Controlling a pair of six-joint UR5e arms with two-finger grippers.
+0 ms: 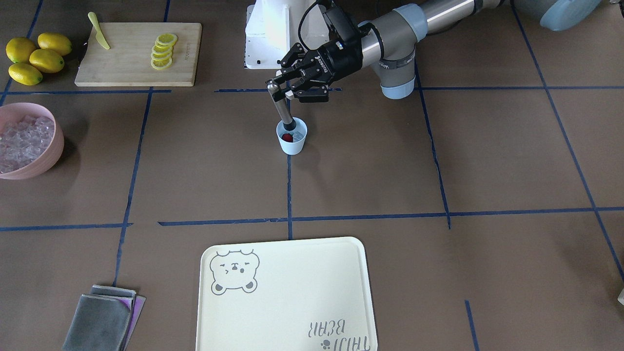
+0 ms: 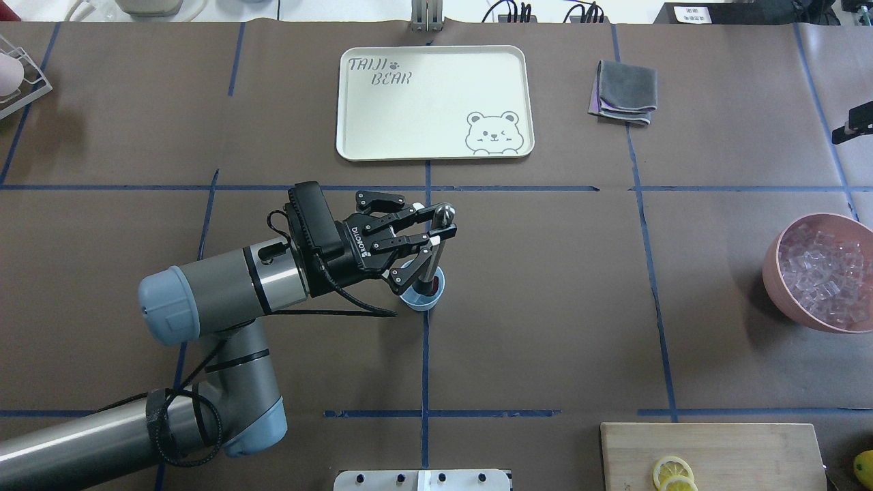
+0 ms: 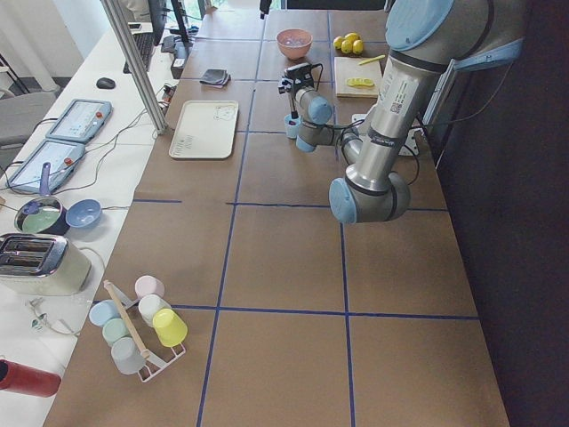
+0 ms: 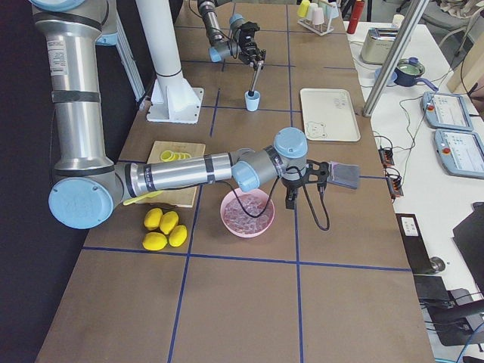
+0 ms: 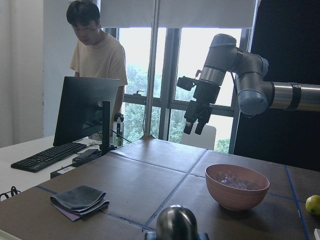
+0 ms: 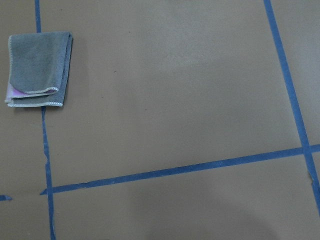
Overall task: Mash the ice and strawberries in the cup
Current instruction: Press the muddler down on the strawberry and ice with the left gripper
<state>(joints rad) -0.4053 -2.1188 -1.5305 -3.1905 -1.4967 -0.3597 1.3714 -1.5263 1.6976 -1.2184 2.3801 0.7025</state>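
Note:
The pale-blue cup (image 1: 294, 145) stands near the table's middle on a blue tape line. Inside it lies a dark-red strawberry (image 1: 287, 138). Pale glassy ice (image 1: 299, 132) shows faintly beside the fruit. My left gripper (image 1: 285, 88) is shut on the upper end of a metal muddler (image 1: 282, 108). The muddler tilts down, with its dark tip inside the cup (image 2: 425, 300). Its round knob (image 5: 176, 224) fills the bottom of the left wrist view. My right gripper (image 5: 194, 131) hangs open and empty above the table beside the pink bowl (image 5: 237, 192), far from the cup.
The pink bowl (image 1: 54, 146) holds several ice cubes. There is a cutting board (image 1: 131, 68) with lemon slices (image 1: 163, 51) and a yellow knife (image 1: 99, 36), with lemons (image 1: 34, 58) beside it. A cream tray (image 1: 287, 292) and folded cloths (image 1: 105, 319) lie at the operators' side. A person (image 5: 97, 55) stands behind a monitor.

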